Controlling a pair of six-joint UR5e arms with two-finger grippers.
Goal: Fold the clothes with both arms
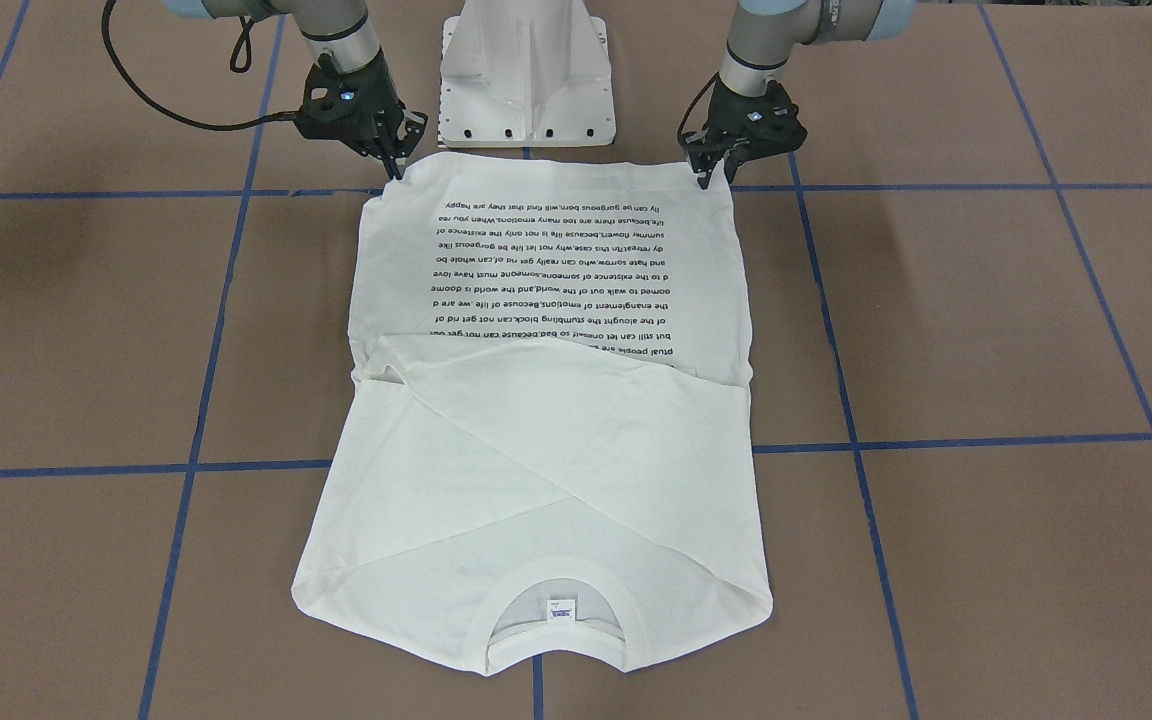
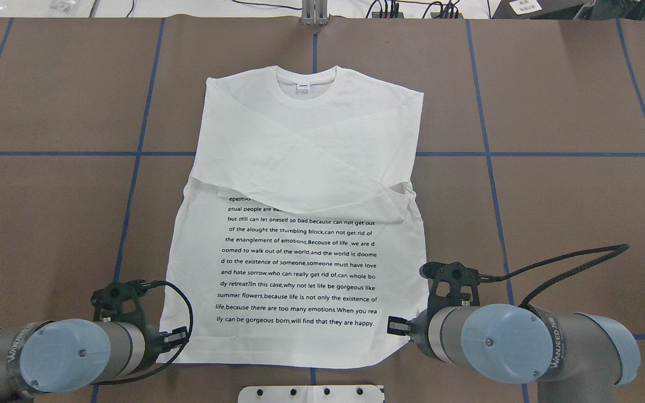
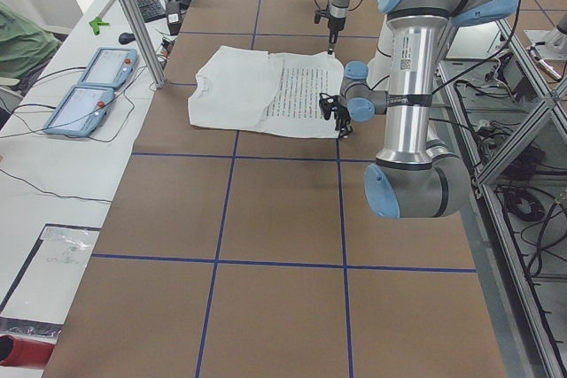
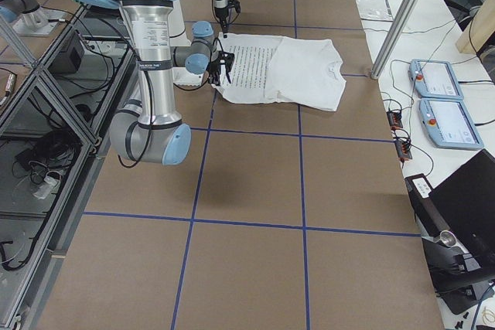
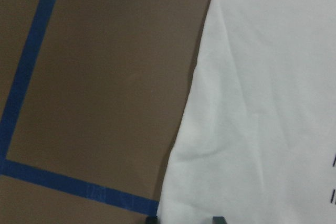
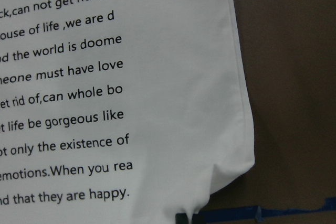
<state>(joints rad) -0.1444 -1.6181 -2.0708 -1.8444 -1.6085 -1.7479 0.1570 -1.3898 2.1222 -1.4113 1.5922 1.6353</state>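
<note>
The white long-sleeved T-shirt (image 2: pixel 305 168) lies flat on the brown table, sleeves crossed over the chest. Its collar (image 1: pixel 556 625) points away from the robot and the black text block (image 1: pixel 556 270) faces up. Both grippers sit at the hem corners nearest the robot. My left gripper (image 1: pixel 709 172) is part open at one corner and my right gripper (image 1: pixel 397 160) is shut on the other. The left wrist view shows the shirt's side edge (image 5: pixel 199 108) running down to the fingertips. In the right wrist view the pinched corner (image 6: pixel 226 171) puckers.
The white metal pedestal (image 1: pixel 526 80) stands between the two arms, just behind the hem. Blue tape lines (image 2: pixel 132 184) grid the table. Two teach pendants (image 3: pixel 93 86) and an aluminium post (image 3: pixel 133 15) are beyond the table's far side.
</note>
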